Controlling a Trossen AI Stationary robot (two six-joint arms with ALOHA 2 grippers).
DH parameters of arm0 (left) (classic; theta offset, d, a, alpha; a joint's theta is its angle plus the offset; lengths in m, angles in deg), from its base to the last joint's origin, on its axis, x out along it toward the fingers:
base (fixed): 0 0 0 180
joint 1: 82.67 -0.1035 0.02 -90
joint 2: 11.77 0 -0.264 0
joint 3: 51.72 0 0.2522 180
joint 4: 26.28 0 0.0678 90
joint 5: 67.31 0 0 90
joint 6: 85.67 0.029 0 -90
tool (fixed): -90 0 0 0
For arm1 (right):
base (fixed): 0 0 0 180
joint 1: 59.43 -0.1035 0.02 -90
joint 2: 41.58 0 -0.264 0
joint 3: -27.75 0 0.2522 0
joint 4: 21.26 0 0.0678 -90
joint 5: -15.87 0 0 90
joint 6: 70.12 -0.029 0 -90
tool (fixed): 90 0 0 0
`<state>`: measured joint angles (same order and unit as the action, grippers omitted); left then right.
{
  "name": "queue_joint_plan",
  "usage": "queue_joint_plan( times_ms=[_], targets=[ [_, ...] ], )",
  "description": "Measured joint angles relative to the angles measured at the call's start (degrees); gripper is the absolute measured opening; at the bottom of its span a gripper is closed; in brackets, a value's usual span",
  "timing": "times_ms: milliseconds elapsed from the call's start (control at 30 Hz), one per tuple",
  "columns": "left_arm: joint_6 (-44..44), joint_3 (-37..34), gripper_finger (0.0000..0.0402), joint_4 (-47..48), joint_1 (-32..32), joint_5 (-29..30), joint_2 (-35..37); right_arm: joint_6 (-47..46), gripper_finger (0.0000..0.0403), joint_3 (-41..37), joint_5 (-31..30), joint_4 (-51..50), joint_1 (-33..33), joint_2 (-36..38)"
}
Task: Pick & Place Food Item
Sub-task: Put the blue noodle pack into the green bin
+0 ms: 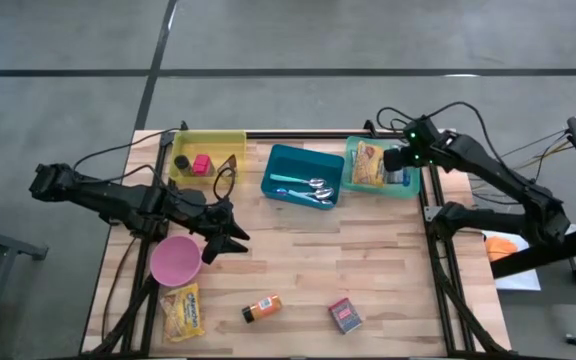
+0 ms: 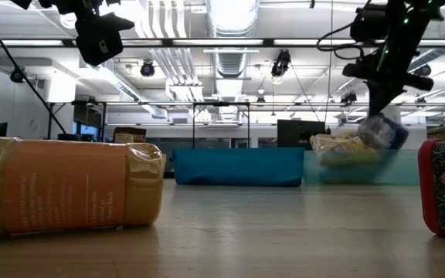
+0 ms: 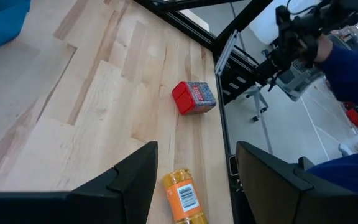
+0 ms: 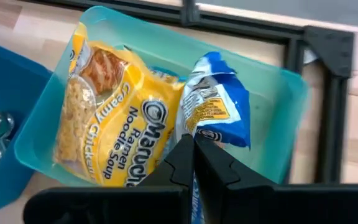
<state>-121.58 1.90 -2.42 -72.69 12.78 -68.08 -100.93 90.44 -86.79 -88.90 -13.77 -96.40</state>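
Blue snack packet (image 4: 219,106) hangs pinched in the right gripper (image 4: 191,155) above the teal bin (image 4: 278,106) at the tabletop's far right corner, beside a ramen pack (image 4: 110,118). Released off-centre, it could probably catch the rim and tip out. The left gripper (image 1: 230,236) waits half-open, empty, near the left edge.

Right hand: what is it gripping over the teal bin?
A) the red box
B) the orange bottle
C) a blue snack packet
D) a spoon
C: the right hand is shut on the blue snack packet, holding it above the teal bin beside the ramen pack.
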Motion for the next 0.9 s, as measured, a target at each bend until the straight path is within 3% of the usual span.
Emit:
queue_joint_plan(
  times_ms=[500,900],
  targets=[
    [-0.60,0.00,0.0222,0.02,-0.36,0.04,-0.02,1.08,0.0007,-4.22,2.02,4.93,4.83,-7.83],
    [-1.69,0.00,0.0222,0.02,-0.72,0.04,-0.02,3.69,0.0008,-4.22,-2.37,4.36,5.04,-12.90]
  ],
)
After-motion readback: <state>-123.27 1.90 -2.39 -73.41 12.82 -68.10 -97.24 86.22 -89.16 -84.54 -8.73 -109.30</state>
